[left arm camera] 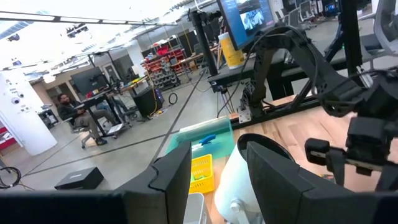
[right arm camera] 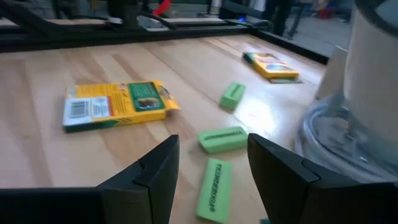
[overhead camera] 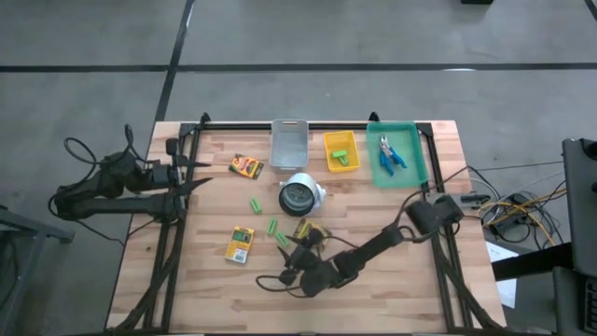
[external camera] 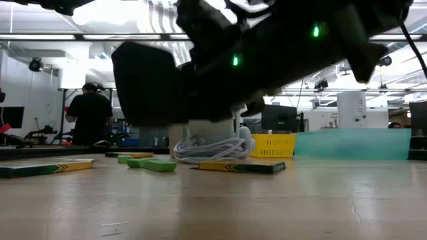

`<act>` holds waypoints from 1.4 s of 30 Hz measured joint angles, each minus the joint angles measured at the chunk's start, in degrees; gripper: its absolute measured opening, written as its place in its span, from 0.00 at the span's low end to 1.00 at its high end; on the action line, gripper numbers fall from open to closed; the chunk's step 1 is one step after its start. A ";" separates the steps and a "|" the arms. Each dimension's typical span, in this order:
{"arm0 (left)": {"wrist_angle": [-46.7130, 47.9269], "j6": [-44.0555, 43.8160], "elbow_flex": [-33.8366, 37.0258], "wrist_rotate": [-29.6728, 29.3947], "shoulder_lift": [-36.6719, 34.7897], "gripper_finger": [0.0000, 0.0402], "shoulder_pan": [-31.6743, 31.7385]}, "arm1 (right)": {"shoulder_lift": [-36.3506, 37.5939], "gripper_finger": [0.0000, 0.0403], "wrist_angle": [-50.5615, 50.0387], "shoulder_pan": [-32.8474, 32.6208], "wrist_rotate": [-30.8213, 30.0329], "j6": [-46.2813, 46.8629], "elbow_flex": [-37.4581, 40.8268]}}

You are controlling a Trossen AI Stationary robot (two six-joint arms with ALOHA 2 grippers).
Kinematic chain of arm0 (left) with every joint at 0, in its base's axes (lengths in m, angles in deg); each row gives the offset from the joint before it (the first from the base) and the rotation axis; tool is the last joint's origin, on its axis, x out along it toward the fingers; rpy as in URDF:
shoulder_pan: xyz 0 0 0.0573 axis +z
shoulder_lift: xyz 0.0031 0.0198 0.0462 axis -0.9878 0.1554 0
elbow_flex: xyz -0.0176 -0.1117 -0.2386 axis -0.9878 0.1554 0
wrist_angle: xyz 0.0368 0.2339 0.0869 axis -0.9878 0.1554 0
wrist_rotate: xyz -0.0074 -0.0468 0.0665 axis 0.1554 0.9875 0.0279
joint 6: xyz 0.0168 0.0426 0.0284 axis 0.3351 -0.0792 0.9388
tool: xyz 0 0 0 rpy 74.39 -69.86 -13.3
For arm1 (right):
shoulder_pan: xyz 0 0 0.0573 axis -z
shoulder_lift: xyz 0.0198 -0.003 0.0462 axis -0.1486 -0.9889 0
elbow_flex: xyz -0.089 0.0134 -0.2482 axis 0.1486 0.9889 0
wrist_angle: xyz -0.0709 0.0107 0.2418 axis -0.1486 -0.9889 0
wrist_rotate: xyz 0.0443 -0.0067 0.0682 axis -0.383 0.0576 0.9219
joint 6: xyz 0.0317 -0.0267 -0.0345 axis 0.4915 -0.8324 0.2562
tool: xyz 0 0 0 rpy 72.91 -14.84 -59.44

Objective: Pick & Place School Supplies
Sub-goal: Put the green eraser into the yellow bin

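The tabletop (overhead camera: 373,280) carries three bins along its far edge: a grey one (overhead camera: 289,142), a yellow one (overhead camera: 341,150) and a green tray (overhead camera: 401,154) where the blue-handled tools (overhead camera: 389,154) already lie. The right arm reaches low from the right side toward the near middle, and its right hand (overhead camera: 300,258) stands close above the wood. It is half open and it holds nothing.

Just in front of the right hand lie two green sticks (right arm camera: 222,139). One lies across the gap between the fingers, and the other (right arm camera: 214,180) points its long axis almost into the gap. A crayon box (right arm camera: 115,104) rests a little farther to the left. A third stick (right arm camera: 232,95) lies beyond.

I judge the right arm is much nearer to these sticks.

The left hand (overhead camera: 191,177) waits at the far left edge of the tabletop, also half open and empty.
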 joint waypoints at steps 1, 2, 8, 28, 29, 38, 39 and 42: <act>0.09 0.00 0.00 0.00 0.00 0.40 0.00 | -0.61 0.46 0.11 0.02 0.08 0.51 -0.52; 0.30 0.02 0.00 0.00 0.00 0.40 0.00 | -0.93 0.46 0.07 0.02 0.25 1.63 -0.65; 0.33 0.01 0.00 0.00 0.08 0.40 -0.02 | -0.12 0.46 -5.94 0.34 3.82 11.88 -0.69; 0.28 0.02 0.00 0.00 0.13 0.40 0.00 | 0.53 0.46 -20.72 4.45 18.45 23.50 -4.17; 0.28 0.02 0.00 0.00 0.13 0.40 0.00 | 0.53 0.46 -21.01 4.53 18.46 23.57 -4.17; 0.24 0.01 0.00 0.00 0.13 0.40 0.00 | 0.48 0.46 -24.55 5.24 20.79 27.09 -4.15; 0.24 0.00 0.00 0.00 0.13 0.40 -0.02 | 0.48 0.46 -24.57 5.44 21.34 27.31 -4.15; 0.24 0.01 0.00 -0.01 0.13 0.40 0.00 | 0.48 0.46 -24.54 5.51 21.49 27.03 -4.15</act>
